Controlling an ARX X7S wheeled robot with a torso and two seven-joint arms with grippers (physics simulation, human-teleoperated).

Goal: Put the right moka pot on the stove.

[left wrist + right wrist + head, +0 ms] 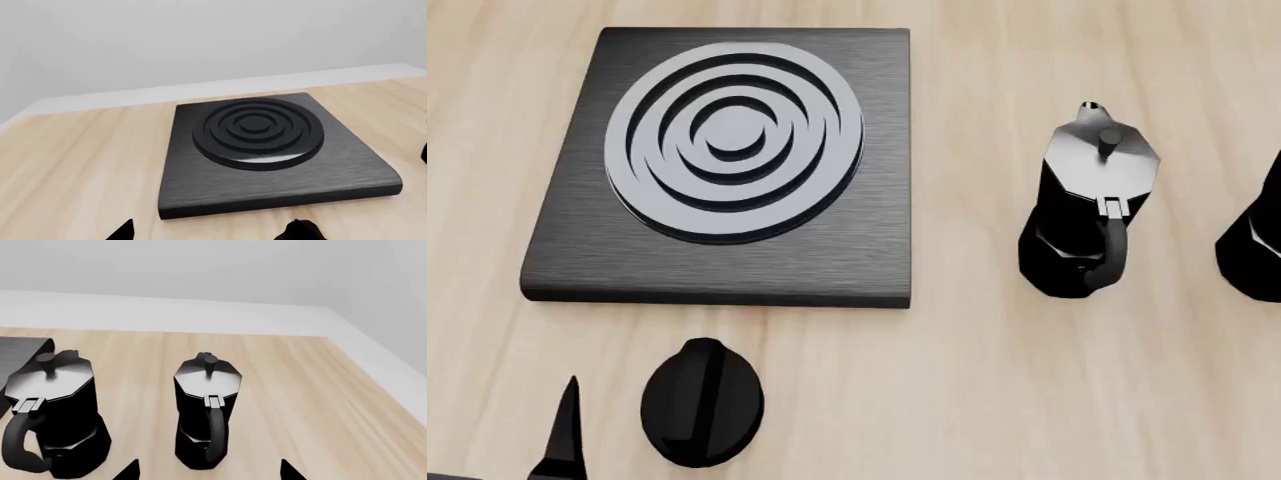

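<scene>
The right moka pot stood upright on the wooden table, cut off at the head view's 3 o'clock edge, its handle facing the robot. Just beside it, apart, stood the other moka pot, between it and the stove, which lay flat toward 10 o'clock with its ringed burner bare. A black oval knob sat on the table near 7 o'clock, just in front of the stove. The right gripper hung spread wide and holding nothing, its two tips flanking the right pot's base in the wrist view. The left gripper was likewise parted and held nothing, facing the stove's near edge
</scene>
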